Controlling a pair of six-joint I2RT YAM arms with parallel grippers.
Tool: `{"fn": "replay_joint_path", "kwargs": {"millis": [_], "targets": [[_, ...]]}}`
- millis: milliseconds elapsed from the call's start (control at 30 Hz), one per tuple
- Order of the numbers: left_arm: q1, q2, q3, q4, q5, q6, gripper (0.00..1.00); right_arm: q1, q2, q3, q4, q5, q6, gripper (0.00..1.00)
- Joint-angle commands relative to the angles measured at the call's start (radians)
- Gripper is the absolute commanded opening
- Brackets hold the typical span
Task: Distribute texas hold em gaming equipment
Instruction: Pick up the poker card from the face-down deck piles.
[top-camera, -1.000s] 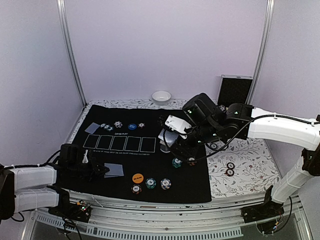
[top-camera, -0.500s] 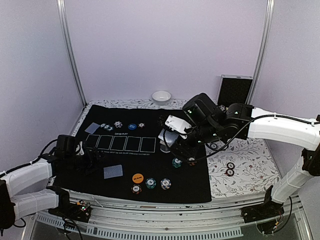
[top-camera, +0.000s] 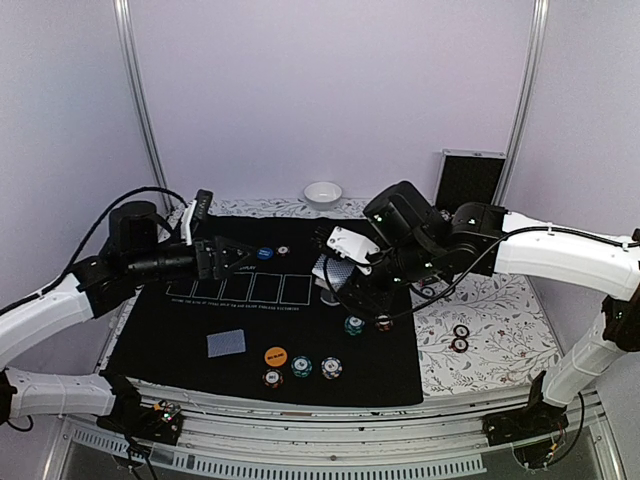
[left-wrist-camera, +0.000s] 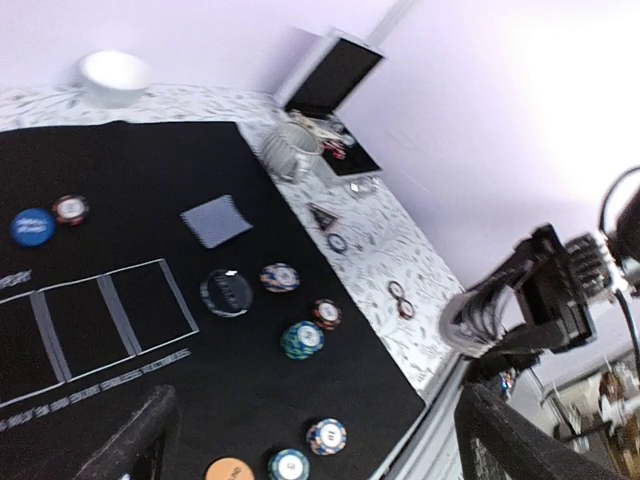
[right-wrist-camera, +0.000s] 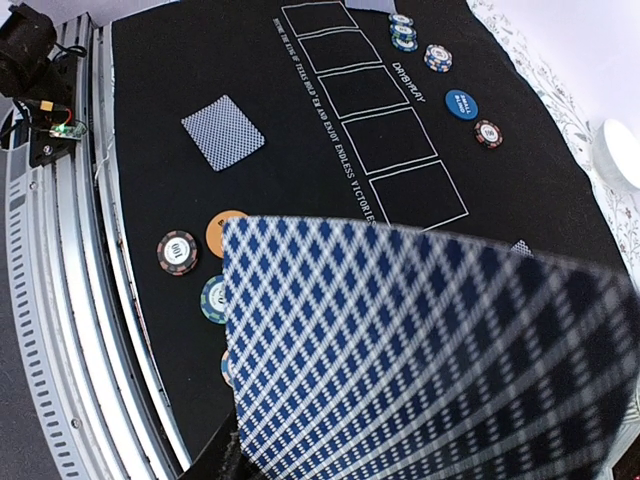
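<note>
Left hand (top-camera: 232, 256), spread wide, hovers over the mat (top-camera: 390, 370); right hand (top-camera: 343, 272) is clamped on a card (right-wrist-camera: 420, 350).

- My claw (left-wrist-camera: 315, 430) hangs wide open over the black mat (left-wrist-camera: 120, 160).
- One card (left-wrist-camera: 217, 220) lies flat there, with a green chip (left-wrist-camera: 302, 340) nearer me.
- A white bowl (left-wrist-camera: 113, 76) sits far off.

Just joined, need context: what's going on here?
Two robot arms are laying out poker gear on a black mat. The right gripper is shut on blue-backed playing cards above the mat's right half. The left gripper is open and empty, raised over the far left. One card lies face down near the front left, with chips along the front edge.
</note>
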Motion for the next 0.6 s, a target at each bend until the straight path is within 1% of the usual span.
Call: {"fn": "replay_joint_path", "kwargs": {"millis": [0, 133, 300, 467, 533, 567], "targets": [[-0.11, 0.148, 0.078, 0.161, 0.18, 0.117, 0.98, 0.008, 0.019, 0.058, 0.021, -0.032, -0.016, 0.04], [-0.152, 0.267, 0.168, 0.226, 0.272, 0.116, 0.98, 0.014, 0.034, 0.078, 0.024, -0.04, -0.024, 0.04], [-0.192, 0.37, 0.242, 0.213, 0.285, 0.143, 0.84, 0.025, 0.055, 0.086, 0.024, -0.044, -0.028, 0.04], [-0.231, 0.425, 0.303, 0.165, 0.281, 0.199, 0.78, 0.027, 0.06, 0.087, 0.029, -0.044, -0.032, 0.04], [-0.24, 0.444, 0.319, 0.141, 0.274, 0.22, 0.74, 0.027, 0.06, 0.088, 0.032, -0.046, -0.033, 0.04], [-0.245, 0.45, 0.323, 0.137, 0.273, 0.225, 0.69, 0.027, 0.06, 0.088, 0.033, -0.046, -0.033, 0.04]]}}
